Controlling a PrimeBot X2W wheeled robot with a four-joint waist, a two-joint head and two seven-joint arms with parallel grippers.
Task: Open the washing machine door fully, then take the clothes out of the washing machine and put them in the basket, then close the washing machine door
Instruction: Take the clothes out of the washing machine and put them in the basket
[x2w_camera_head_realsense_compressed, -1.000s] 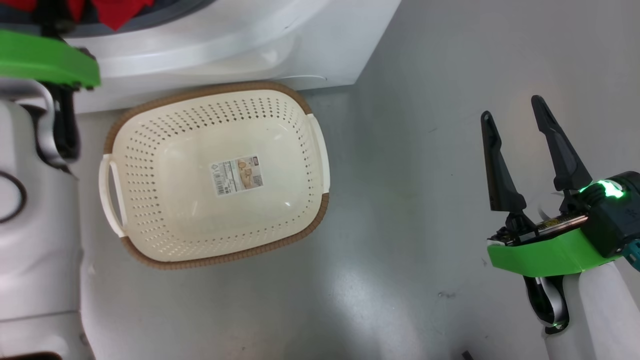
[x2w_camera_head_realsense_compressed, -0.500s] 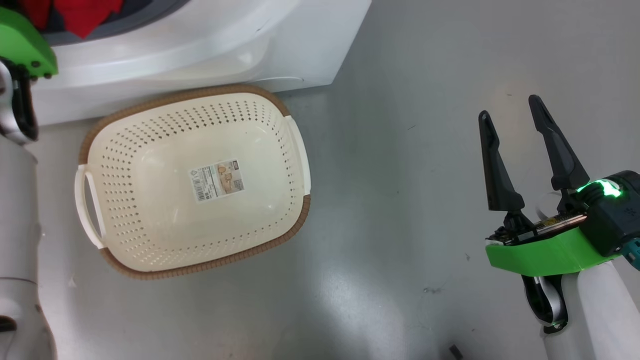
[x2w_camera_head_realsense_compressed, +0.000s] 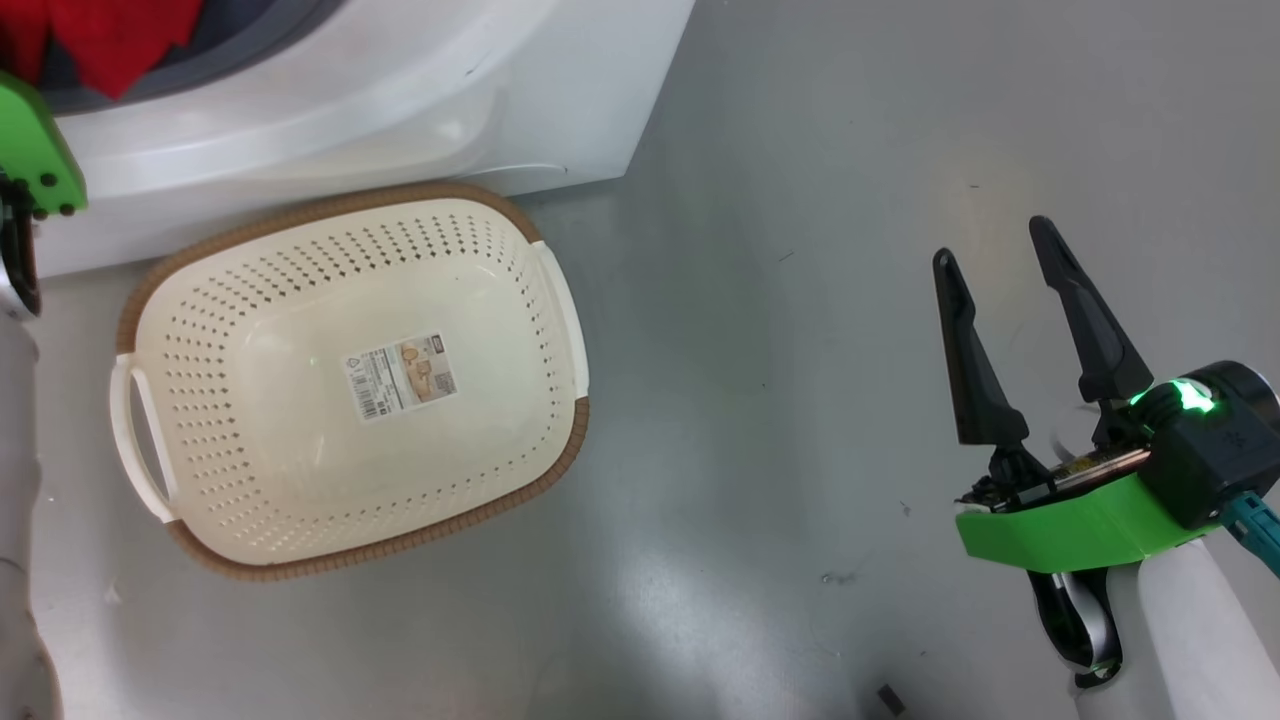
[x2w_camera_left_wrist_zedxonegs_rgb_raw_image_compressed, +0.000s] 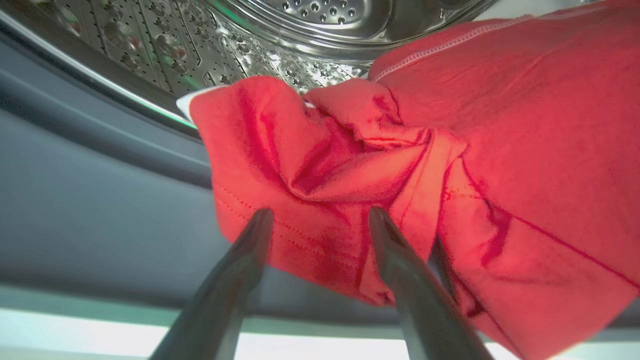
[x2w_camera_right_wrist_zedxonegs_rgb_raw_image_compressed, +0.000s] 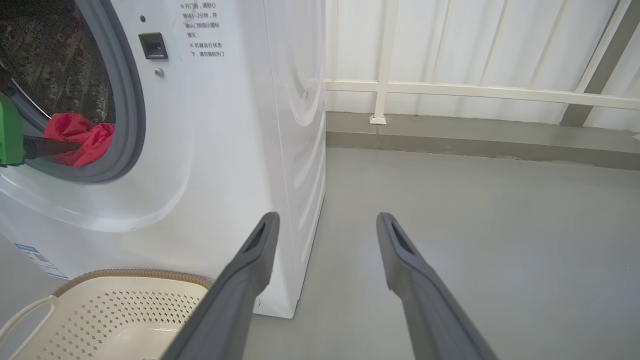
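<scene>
**Operator:** Which gripper is on the job?

**Me:** My left gripper. Its two fingers stand well apart and have hold of nothing. The red cloth lies straight ahead of them, with a bunched fold hanging across the gap just past the tips. I cannot tell from the left wrist view whether either finger touches it.

**Operator:** Where exactly is that cloth?

**Me:** At the mouth of the washing machine, draped over the grey gasket, with the steel drum behind it. More red fabric spreads off to the right of that view. It is crumpled, so I see no clear long axis. The hem nearest me runs roughly across my fingers, which I think suits a pinch.

**Operator:** And your other arm?

**Me:** My right gripper is just as wide open and holds nothing. It hangs over the floor, well apart from the machine. The left is plainly the nearer one.

**Operator:** What does the next move call for?

**Me:** I judge a short push forward, so the fold sits between the fingers. Then I would close on it and draw it out and down. The basket stands on the floor right against the machine's front, below the opening. There is nothing in it yet, so by my reckoning the unloading has barely begun.
</scene>
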